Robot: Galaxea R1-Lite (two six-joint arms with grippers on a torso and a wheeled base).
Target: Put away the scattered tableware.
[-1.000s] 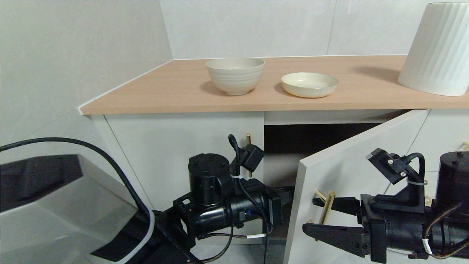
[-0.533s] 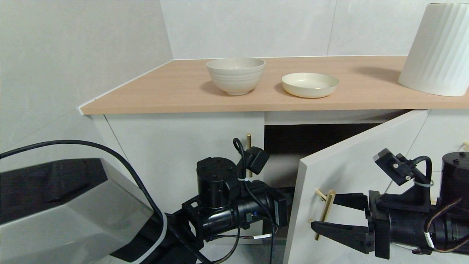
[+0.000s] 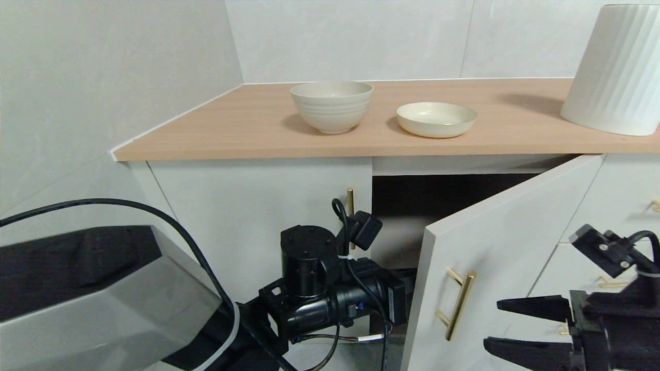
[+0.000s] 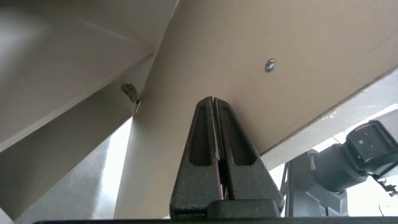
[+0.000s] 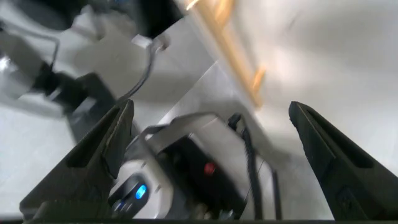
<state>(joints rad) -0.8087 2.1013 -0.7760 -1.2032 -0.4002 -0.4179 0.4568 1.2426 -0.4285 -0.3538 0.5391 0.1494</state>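
A deep cream bowl (image 3: 332, 105) and a shallow cream dish (image 3: 436, 118) stand side by side on the wooden countertop (image 3: 247, 129). Below them a white cabinet door (image 3: 495, 247) with a gold handle (image 3: 456, 304) stands partly open. My left gripper (image 4: 212, 102) is shut and empty, its tip against the door's inner face. The left arm (image 3: 319, 288) reaches into the gap, and the door's edge hides the arm's end. My right gripper (image 3: 492, 324) is open and empty, low and to the right of the handle (image 5: 227, 43), clear of it.
A tall white ribbed vessel (image 3: 616, 67) stands at the right end of the countertop. The neighbouring left door is shut, with a gold handle (image 3: 350, 203). White drawers with gold pulls (image 3: 656, 205) lie to the right. A tiled wall closes off the left side.
My right gripper has drawn back from the door handle, moving right and down, still open. The door has swung slightly wider. The left arm has shifted a little rightward into the gap.
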